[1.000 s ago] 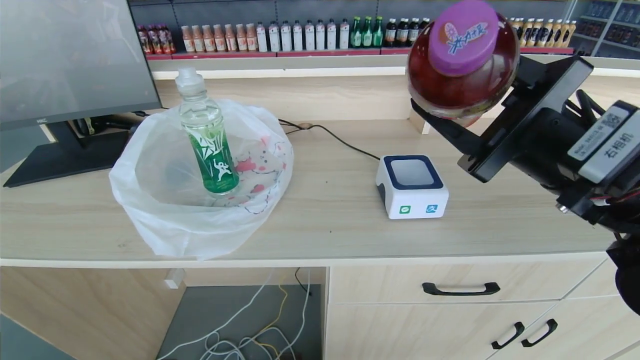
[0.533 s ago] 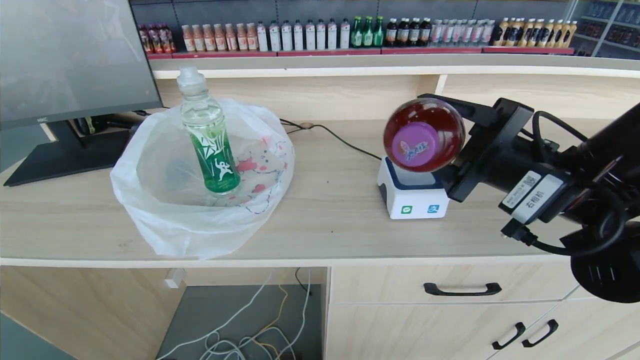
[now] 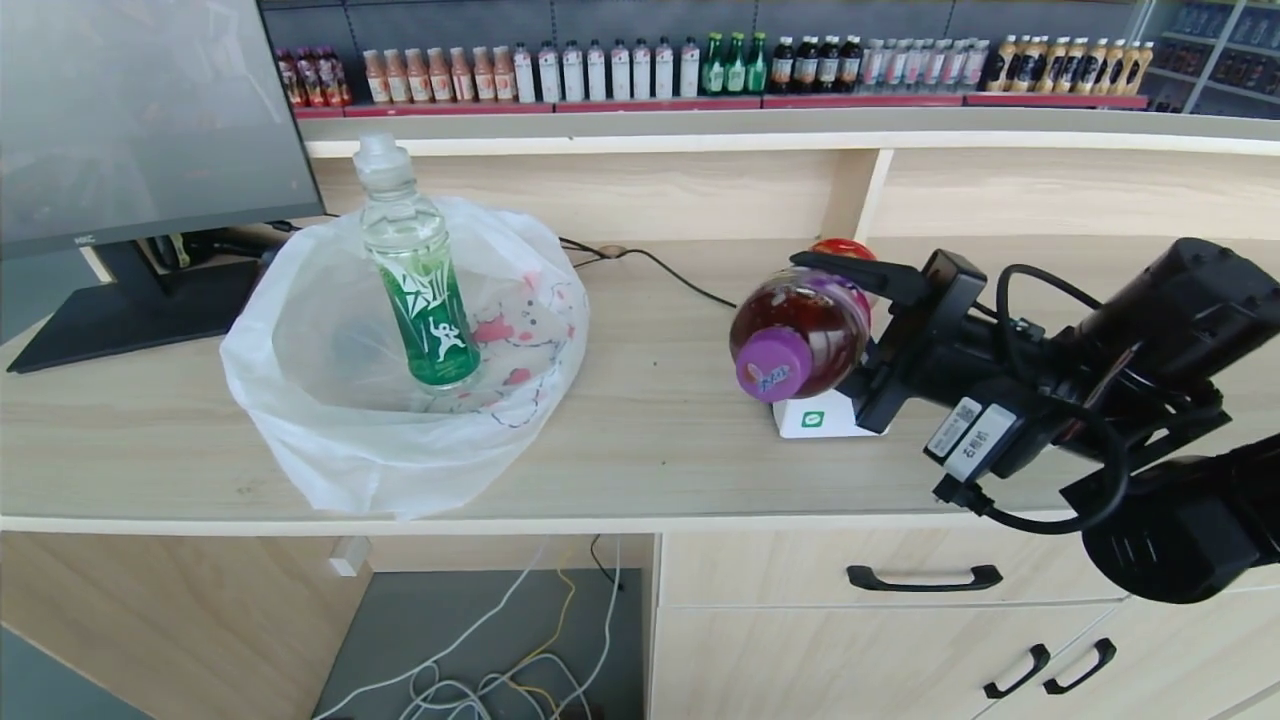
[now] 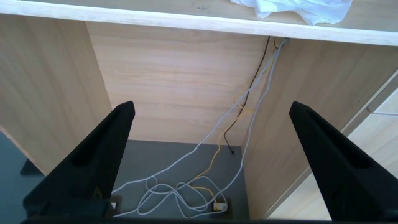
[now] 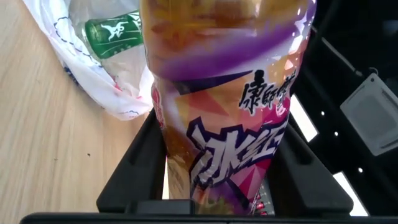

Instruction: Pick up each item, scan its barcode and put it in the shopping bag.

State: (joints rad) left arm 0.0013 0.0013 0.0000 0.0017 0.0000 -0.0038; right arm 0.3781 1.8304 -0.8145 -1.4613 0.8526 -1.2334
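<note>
Lowered over the scanner [image 3: 822, 421], the tea bottle [image 3: 805, 325] lies clamped between right jaws; left jaws spread.

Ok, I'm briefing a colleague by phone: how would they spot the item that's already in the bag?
On the wooden counter, find the white shopping bag beside the monitor. The green-label bottle stands upright inside it: clear with a white cap, unlike the dark red purple-capped bottle in the right end effector.
</note>
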